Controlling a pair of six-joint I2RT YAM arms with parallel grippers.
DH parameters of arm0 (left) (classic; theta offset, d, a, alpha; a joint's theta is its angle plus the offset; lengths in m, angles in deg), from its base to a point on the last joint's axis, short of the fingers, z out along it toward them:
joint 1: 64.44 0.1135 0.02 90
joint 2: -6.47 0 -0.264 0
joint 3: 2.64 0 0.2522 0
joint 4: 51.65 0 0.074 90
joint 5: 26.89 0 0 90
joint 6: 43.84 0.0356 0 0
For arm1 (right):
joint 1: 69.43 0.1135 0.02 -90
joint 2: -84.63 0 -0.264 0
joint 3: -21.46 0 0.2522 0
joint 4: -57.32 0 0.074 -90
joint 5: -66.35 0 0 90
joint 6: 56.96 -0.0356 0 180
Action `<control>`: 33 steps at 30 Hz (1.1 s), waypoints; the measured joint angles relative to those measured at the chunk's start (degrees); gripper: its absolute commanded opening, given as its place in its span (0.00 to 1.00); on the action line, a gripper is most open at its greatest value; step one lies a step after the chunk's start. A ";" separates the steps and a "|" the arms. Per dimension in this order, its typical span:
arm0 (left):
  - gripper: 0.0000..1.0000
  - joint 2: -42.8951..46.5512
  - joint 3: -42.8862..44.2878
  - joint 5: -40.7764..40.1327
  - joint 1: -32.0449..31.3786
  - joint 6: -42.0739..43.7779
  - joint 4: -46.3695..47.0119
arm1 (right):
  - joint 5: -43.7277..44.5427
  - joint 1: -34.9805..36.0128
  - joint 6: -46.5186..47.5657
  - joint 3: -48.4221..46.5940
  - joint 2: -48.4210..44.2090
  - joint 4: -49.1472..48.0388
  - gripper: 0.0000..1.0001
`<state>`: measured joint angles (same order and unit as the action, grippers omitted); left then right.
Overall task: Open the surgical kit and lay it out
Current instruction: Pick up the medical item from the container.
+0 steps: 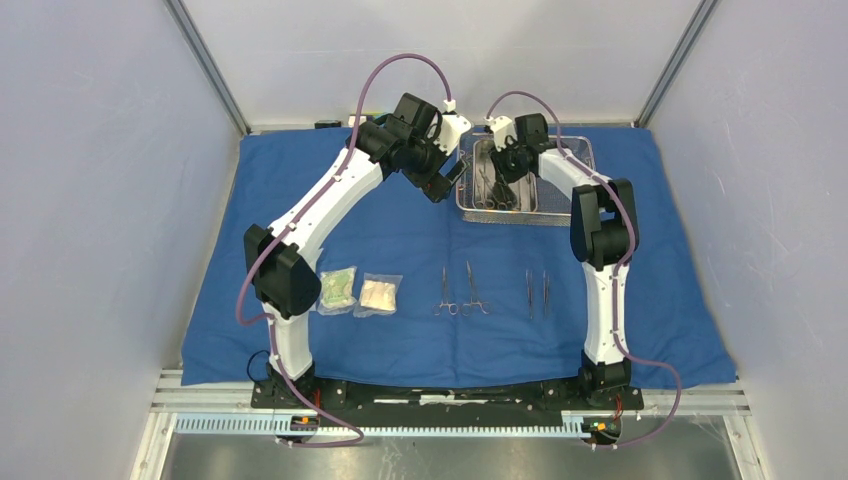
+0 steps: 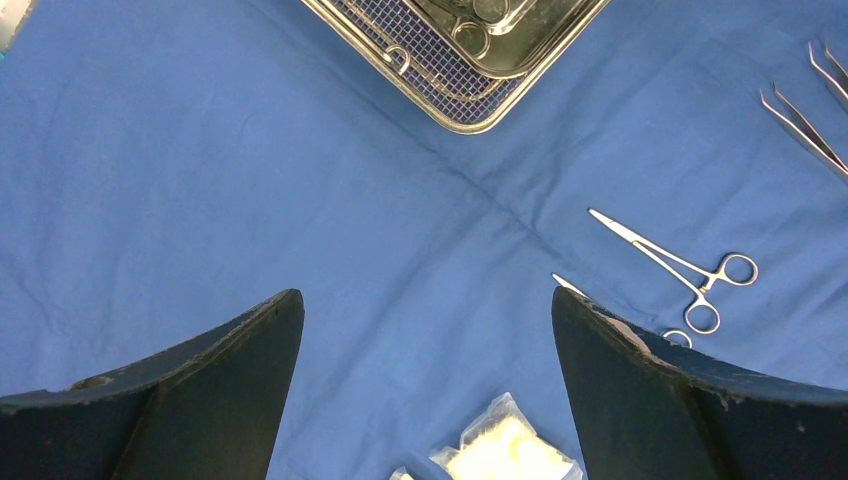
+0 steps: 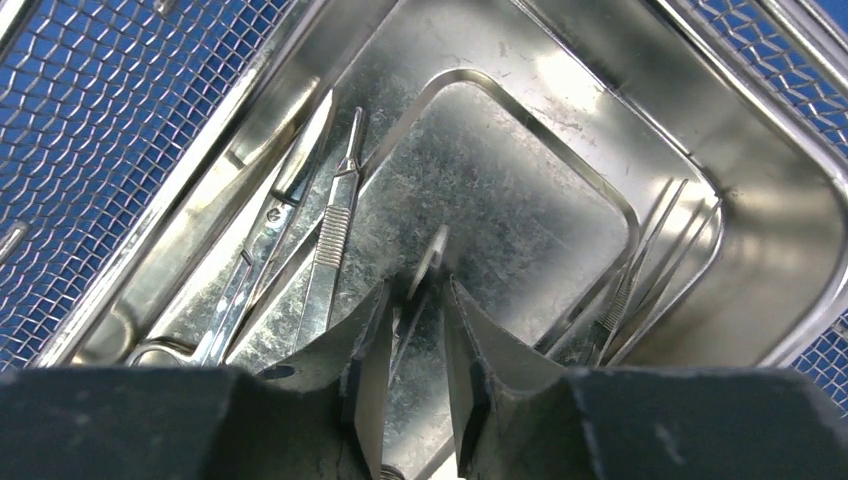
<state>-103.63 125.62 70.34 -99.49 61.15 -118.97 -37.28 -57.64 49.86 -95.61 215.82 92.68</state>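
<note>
The blue cloth wrap lies spread flat. The steel mesh tray with its inner pan stands at the back right. My right gripper reaches down into the pan, jaws a little apart, closing. A thin metal instrument stands in the gap, loose between the fingers. More instruments lie along the pan's left wall, and tweezers at its right. My left gripper hovers wide open over bare cloth, left of the tray. Two clear packets lie at the front.
Two ring-handled forceps and two straight tweezers lie in a row on the cloth near the front. In the left wrist view a forceps and a packet show. Grey walls close in the cell.
</note>
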 measured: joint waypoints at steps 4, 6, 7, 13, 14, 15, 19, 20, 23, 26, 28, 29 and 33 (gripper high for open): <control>1.00 0.00 0.00 -0.02 0.00 0.00 -0.02 | -0.04 0.11 -0.17 0.02 0.00 0.11 0.12; 1.00 0.00 0.00 0.00 0.00 0.00 -0.02 | -0.15 0.17 -0.33 0.42 0.00 -0.37 0.02; 1.00 0.00 0.00 0.00 0.00 0.00 -0.04 | -0.26 0.20 -0.42 0.55 0.00 -0.72 0.00; 1.00 0.00 0.00 0.00 0.00 0.00 -0.09 | -2.05 0.15 -1.84 0.59 0.00 -1.40 0.00; 1.00 0.00 0.00 0.00 0.00 0.00 -0.09 | -2.58 0.11 -2.19 0.57 0.00 -1.42 0.00; 1.00 0.00 0.00 0.00 0.00 0.00 -0.11 | -2.99 0.09 -2.54 0.59 0.00 -1.44 0.00; 1.00 0.00 0.00 -0.02 0.00 0.00 -0.11 | -4.83 0.11 -3.80 0.57 0.00 -1.84 0.00; 1.00 0.00 0.00 -0.02 0.00 0.00 -0.11 | -5.27 0.11 -4.09 0.57 0.00 -2.05 0.00; 1.00 0.00 0.00 -0.02 0.00 0.00 -0.11 | -6.14 0.11 -5.01 0.57 0.00 -2.99 0.00; 1.00 0.00 0.00 -0.02 0.00 0.00 -0.13 | -6.82 0.11 -5.46 0.57 0.00 -3.85 0.00; 1.00 0.00 0.00 -0.02 0.07 0.00 -0.11 | -7.15 0.11 -5.75 0.59 -0.02 -4.42 0.00; 1.00 0.00 0.00 -0.02 0.13 0.00 -0.11 | -7.26 0.09 -6.05 0.59 -0.07 -4.61 0.00; 1.00 0.00 -0.02 0.63 1.01 -0.17 0.20 | -8.59 -0.28 -7.48 0.79 -0.68 -5.51 0.00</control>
<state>-103.63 125.60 70.97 -98.48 60.97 -118.77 -45.87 -57.92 42.38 -94.82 215.15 87.17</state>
